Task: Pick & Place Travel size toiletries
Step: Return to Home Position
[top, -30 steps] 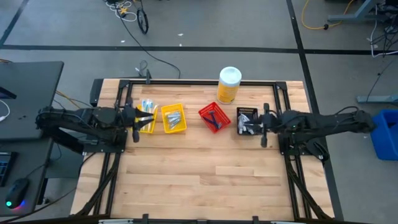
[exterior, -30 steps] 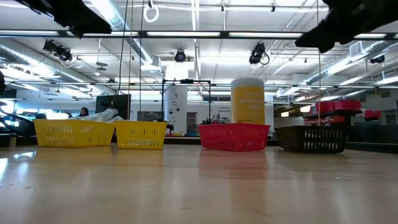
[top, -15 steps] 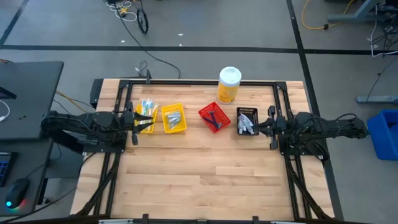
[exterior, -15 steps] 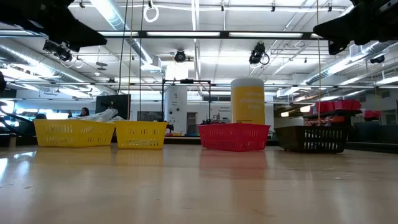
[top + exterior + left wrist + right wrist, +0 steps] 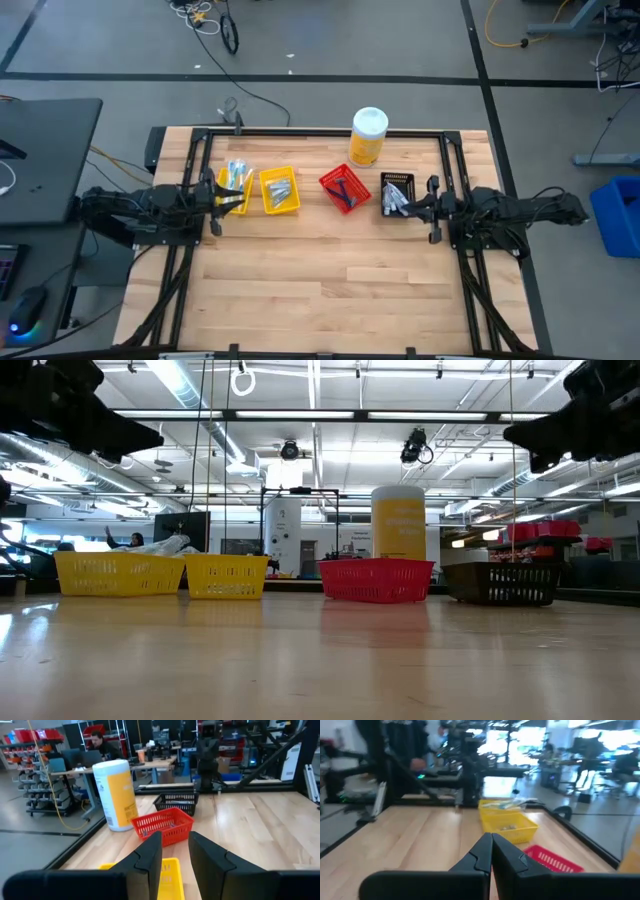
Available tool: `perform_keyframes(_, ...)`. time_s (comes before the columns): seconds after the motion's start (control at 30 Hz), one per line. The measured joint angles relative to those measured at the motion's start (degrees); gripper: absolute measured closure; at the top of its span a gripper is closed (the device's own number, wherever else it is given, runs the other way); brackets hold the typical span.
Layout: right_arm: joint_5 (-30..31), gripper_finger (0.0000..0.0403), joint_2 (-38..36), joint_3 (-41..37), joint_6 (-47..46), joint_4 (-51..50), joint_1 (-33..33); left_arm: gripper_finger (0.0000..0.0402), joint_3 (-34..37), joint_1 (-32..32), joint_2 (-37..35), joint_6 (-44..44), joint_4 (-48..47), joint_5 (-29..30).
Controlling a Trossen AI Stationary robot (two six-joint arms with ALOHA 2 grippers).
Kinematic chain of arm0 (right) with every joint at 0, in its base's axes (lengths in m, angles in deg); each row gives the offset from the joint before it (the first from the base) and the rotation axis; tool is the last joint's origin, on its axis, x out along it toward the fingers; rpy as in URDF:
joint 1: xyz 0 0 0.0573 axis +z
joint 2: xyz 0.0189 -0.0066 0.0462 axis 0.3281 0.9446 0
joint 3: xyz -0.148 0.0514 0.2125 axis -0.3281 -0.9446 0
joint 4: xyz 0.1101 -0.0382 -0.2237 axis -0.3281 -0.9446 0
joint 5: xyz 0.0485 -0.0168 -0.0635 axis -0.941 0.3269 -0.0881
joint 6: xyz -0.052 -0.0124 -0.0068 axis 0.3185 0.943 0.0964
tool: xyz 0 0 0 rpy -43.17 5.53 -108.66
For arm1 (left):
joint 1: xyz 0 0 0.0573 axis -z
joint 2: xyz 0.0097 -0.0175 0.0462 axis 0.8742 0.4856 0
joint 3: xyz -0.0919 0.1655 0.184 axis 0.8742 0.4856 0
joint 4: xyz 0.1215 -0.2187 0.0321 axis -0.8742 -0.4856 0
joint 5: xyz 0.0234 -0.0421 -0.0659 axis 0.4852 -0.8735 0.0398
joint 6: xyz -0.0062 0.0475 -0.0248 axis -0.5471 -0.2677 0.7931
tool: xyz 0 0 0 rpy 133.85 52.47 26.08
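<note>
The toiletries lie sorted in four small bins along the table's far half. Blue-white toothbrushes (image 5: 237, 173) are in the left yellow bin (image 5: 233, 203), silvery packets (image 5: 281, 187) in the second yellow bin (image 5: 268, 181), dark razors (image 5: 344, 190) in the red bin (image 5: 330, 181) and white tubes (image 5: 396, 198) in the black bin (image 5: 398, 178). My left gripper (image 5: 216, 200) (image 5: 175, 842) hovers open over the left yellow bin. My right gripper (image 5: 421, 208) (image 5: 491, 842) hovers shut over the black bin's near right corner. Neither holds anything.
A tall yellow canister with a white lid (image 5: 368, 136) stands behind the red bin, near the far edge. A black frame rail (image 5: 320, 131) runs along the table's far and side edges. The near half of the wooden tabletop (image 5: 330, 280) is bare.
Both arms have shifted only a little over the bins. In the low view each has also come down somewhat. The bins and their contents have stayed put.
</note>
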Motion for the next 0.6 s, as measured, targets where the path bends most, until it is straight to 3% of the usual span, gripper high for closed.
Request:
perform_keyframes(0.23, 4.0, 0.0391, -1.4, -6.1, -0.2, 6.7, 0.0, 0.0297, 0.0, 0.0, -0.2, -1.0, 0.6, -5.0)
perform_keyframes(0.6, 4.1, 0.0389, -1.4, -6.1, -0.2, 6.0, 0.0, 0.0297, 7.9, 0.0, -0.1, -3.6, 13.6, -6.8)
